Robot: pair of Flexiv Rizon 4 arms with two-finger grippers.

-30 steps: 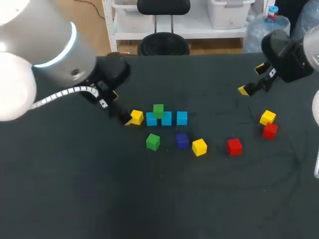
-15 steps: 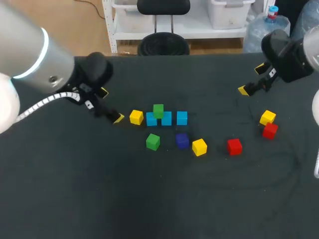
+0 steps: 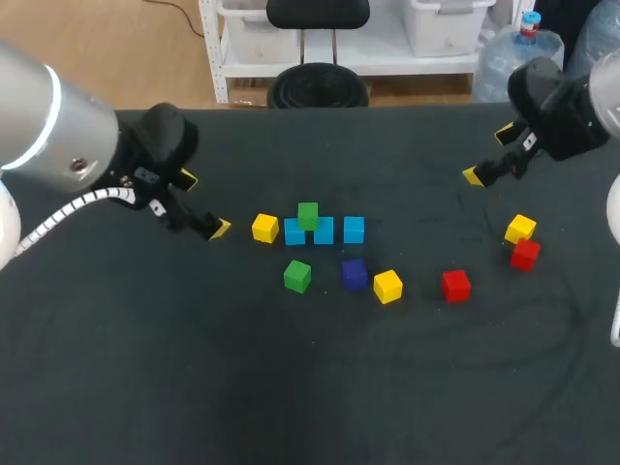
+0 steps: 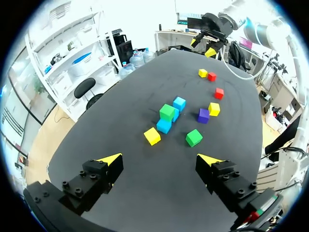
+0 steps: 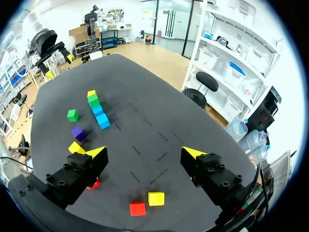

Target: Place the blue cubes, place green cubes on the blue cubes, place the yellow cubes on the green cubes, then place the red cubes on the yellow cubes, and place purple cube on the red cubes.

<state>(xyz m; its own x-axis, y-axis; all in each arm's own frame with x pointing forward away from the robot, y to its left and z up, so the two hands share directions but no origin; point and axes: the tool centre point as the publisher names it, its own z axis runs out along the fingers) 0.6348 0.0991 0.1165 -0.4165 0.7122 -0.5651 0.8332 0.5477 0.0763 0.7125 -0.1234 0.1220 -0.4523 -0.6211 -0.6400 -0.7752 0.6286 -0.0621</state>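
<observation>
At the fingers, our left gripper (image 4: 159, 159) and right gripper (image 5: 145, 152) both stand released, tips wide apart. At three o'clock of the left one, a green cube (image 4: 167, 112) sits on the blue cubes (image 4: 179, 103). A red cube (image 3: 455, 285), mostly hidden behind a finger in the right wrist view, shows whole from the head view, at their four o'clock.

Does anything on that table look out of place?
One small yellow cube sits on the black table beside the row of blue cubes, not stacked; only one green cube tops them. Nothing looks damaged.

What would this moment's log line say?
left hand: open, empty, yellow cube ahead | right hand: open, empty | blue cubes: row, one green cube on top | purple cube: loose
</observation>
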